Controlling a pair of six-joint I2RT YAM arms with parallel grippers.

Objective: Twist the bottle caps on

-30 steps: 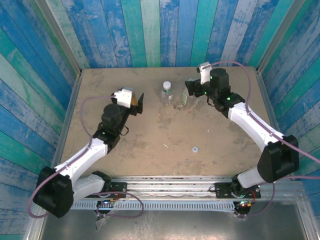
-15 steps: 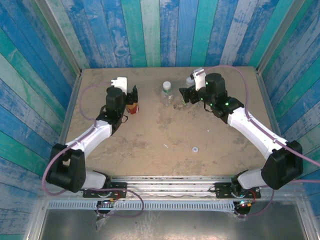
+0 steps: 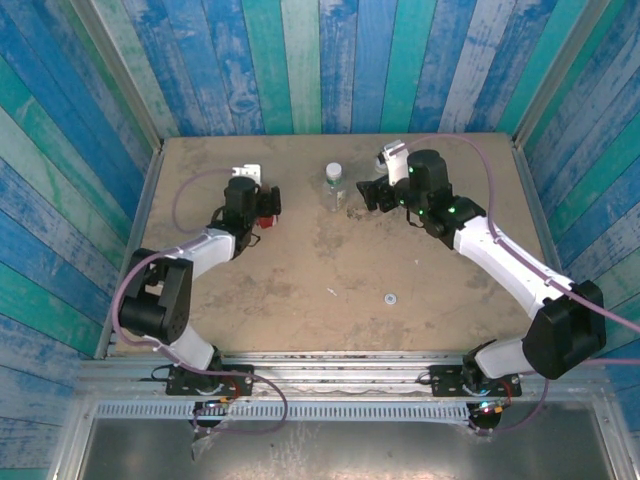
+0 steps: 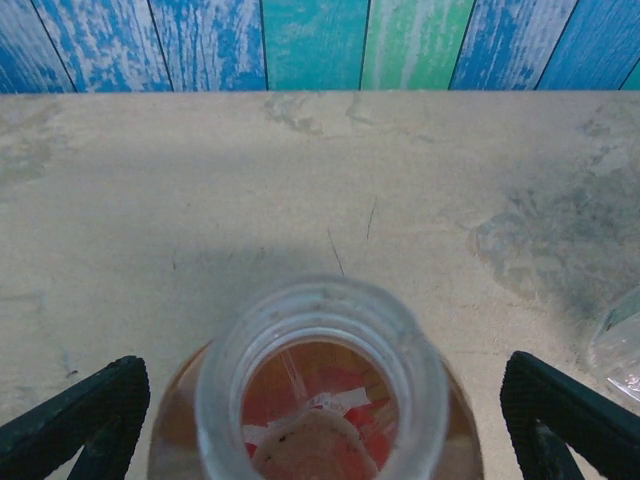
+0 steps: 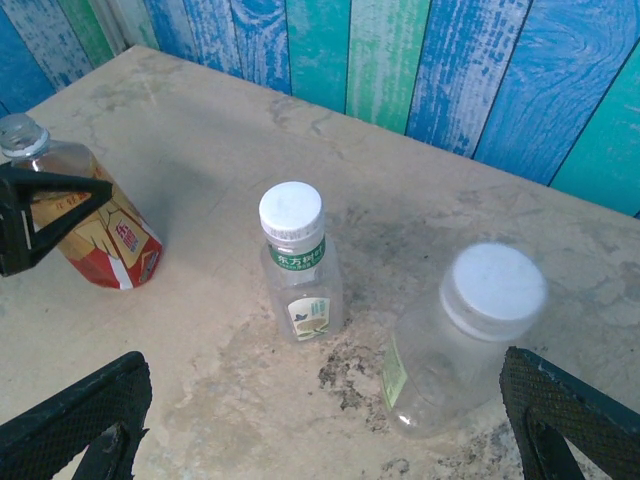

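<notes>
The left claw (image 4: 320, 372) stands open, its fingers (image 4: 80, 420) spread to either side of the amber bottle (image 4: 320, 400), whose mouth is uncapped. The right claw (image 5: 325, 365) is also open, gripping nothing. Just ahead of it, toward its right finger, stands the wide clear bottle (image 5: 440, 370) with its broad white cap (image 5: 493, 290) on. Farther ahead and to the left stands the narrow clear bottle (image 5: 303, 290), wearing its small white cap (image 5: 291, 212). Well behind the right claw a small white disc (image 3: 390, 297) lies on the table (image 3: 300, 270).
</notes>
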